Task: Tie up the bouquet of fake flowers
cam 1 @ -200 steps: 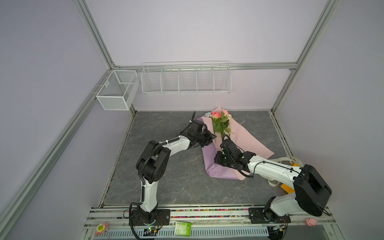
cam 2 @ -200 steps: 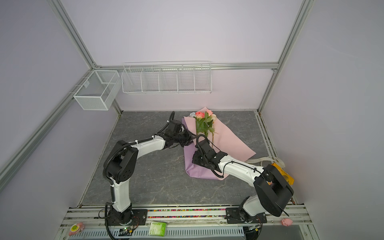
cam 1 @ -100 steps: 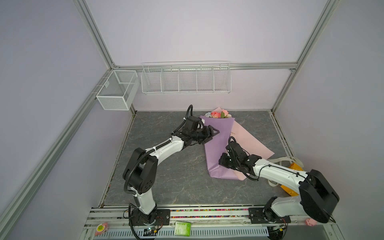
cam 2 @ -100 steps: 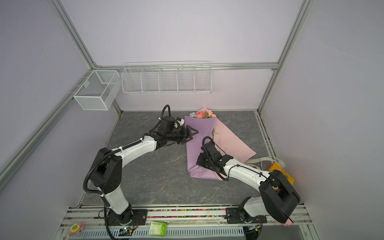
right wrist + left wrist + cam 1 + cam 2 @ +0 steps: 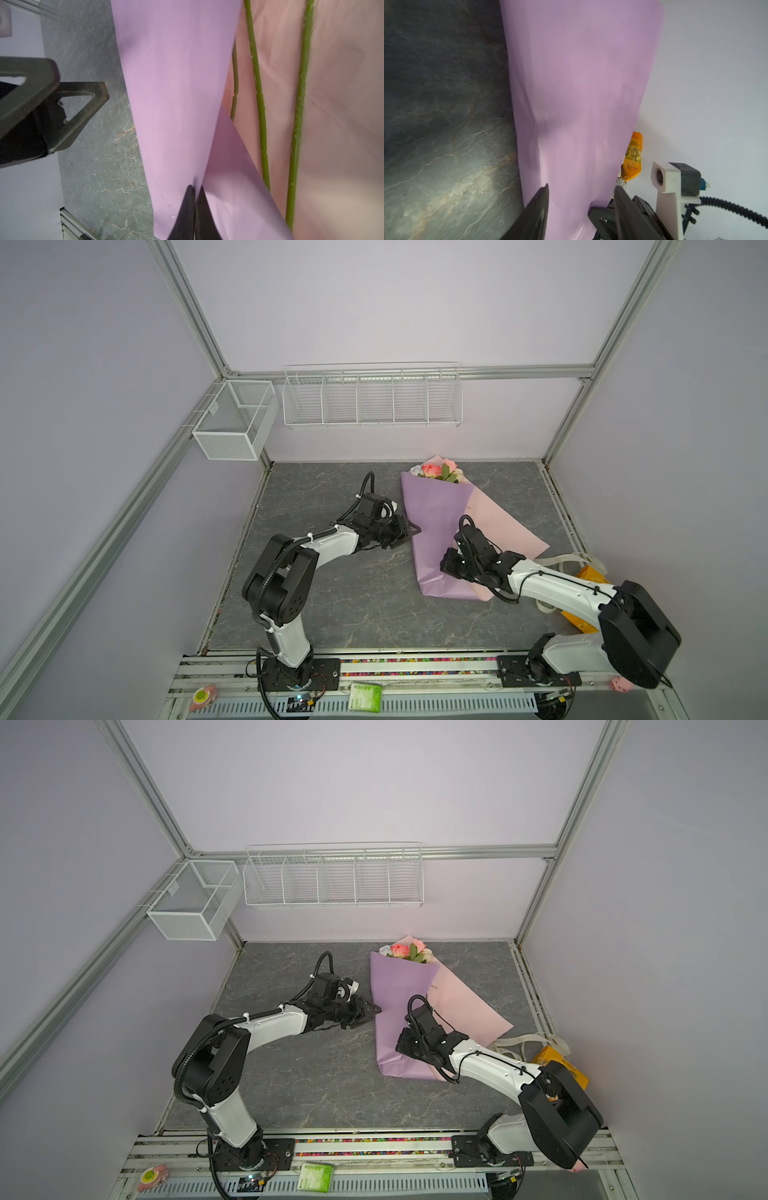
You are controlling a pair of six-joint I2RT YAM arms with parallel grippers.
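Lilac wrapping paper [image 5: 436, 526] hides most of the bouquet of fake flowers [image 5: 439, 471], which lies upper centre in both top views with only its blooms poking out. The right gripper [image 5: 195, 186] is pinched onto the paper. The left gripper [image 5: 581, 186] stands parted beside it. An orange packet [image 5: 632, 158] reads "100".

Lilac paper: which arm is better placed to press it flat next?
Left, probably: left gripper is open and empty beside the lilac paper; right gripper is shut, pinching its near end.

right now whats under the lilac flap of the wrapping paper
Green stems show past its edge, lying on pink paper, and rose heads poke out at the far end. Everything between is hidden under the lilac flap.
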